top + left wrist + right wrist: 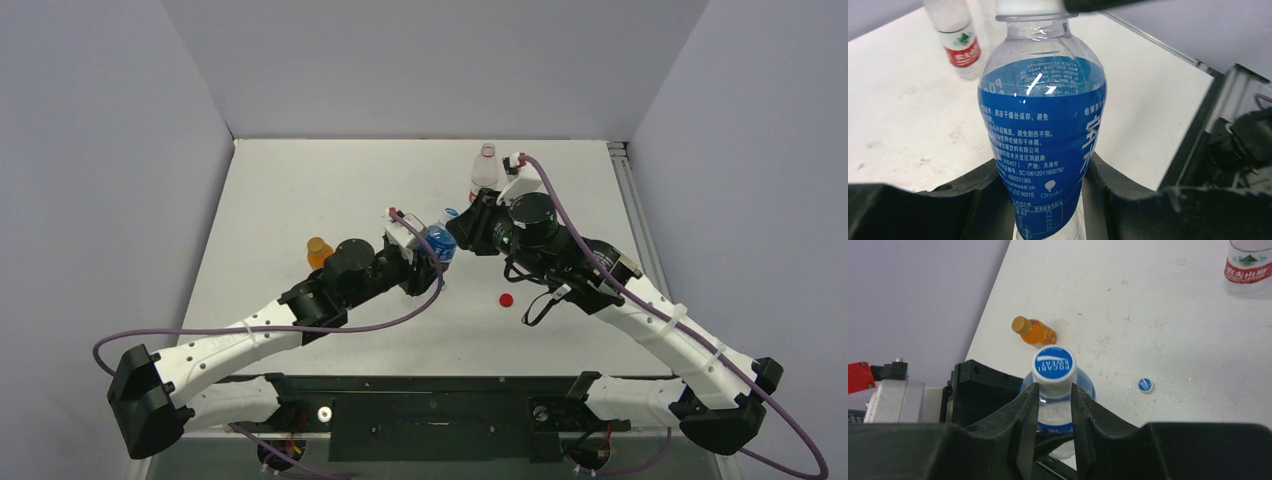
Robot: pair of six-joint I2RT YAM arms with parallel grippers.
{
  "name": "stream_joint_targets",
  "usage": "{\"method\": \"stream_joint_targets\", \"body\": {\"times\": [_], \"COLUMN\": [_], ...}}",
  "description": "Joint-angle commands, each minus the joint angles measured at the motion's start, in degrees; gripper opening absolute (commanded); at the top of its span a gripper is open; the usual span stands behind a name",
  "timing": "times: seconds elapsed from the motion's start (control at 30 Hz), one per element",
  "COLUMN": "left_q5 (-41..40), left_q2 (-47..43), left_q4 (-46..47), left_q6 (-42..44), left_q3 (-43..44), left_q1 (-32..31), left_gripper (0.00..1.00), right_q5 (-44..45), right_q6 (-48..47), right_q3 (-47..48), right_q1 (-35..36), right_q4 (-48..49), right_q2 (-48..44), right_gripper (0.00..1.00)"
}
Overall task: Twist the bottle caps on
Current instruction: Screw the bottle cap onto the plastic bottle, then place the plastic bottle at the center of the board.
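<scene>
Blue-and-white round plastic cap [1053,366] sits on the neck of the clear plastic bottle with a blue label [1043,125], and we see the right gripper [1054,386] clamped on it from both sides. Our left gripper [1043,200] squeezes the bottle's lower body. On the white table [300,190] lie a second blue-and-white cap [1145,385] and a small red cap [506,299], well apart.

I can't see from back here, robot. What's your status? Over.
Left jaws shut on blue bottle. Right jaws shut on its cap. One red cap loose on table. Nothing in the way.
</scene>
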Motion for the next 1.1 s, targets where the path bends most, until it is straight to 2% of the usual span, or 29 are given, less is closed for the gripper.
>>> {"method": "stream_joint_targets", "body": {"times": [0.0, 0.03, 0.1, 0.13, 0.2, 0.27, 0.5, 0.73, 1.07], "left_q5": [-13.94, -15.75, -19.22, -20.39, -23.93, -27.19, -27.23, -24.67, -22.86], "left_q2": [1.35, 1.55, 2.23, 2.74, 3.56, 4.58, 11.44, 23.22, 27.23], "left_q4": [0.55, -0.79, -3.02, -4.69, -6.78, -9.06, -17.01, -25.07, -20.76], "left_q6": [3.03, 2.61, 1.60, 1.03, -0.35, -2.45, -11.67, -15.91, -14.23], "left_q3": [5.59, 6.01, 6.74, 7.00, 7.37, 7.63, 10.93, 18.86, 18.80], "left_q1": [-0.72, -0.69, -0.62, -0.61, -0.40, 0.44, 10.16, 16.23, 18.52], "left_gripper": [0.00, 0.00, 0.00, 0.00, 0.00, 0.00, 0.00, 0.00, 0.00], "right_q5": [2.95, 3.10, 3.82, 4.50, 5.14, 5.25, 1.37, -0.60, -5.84], "right_q6": [2.56, 2.61, 2.74, 2.80, 3.26, 3.95, 4.25, 3.60, 3.78], "right_q3": [2.67, 3.39, 4.47, 4.61, 3.98, 2.31, -6.63, -15.01, -20.32], "right_q1": [1.40, 1.34, 1.11, 0.97, 0.01, -2.10, -12.35, -15.66, -16.06], "right_q4": [-3.90, -4.16, -5.05, -5.28, -5.11, -4.85, -4.63, -4.09, 3.96], "right_q2": [1.15, 1.27, 1.06, 0.37, -1.55, -3.79, -10.73, -13.86, -11.95], "right_gripper": [0.00, 0.00, 0.16, 0.34, 0.53, 0.61, 0.64, 0.64, 0.64]}}
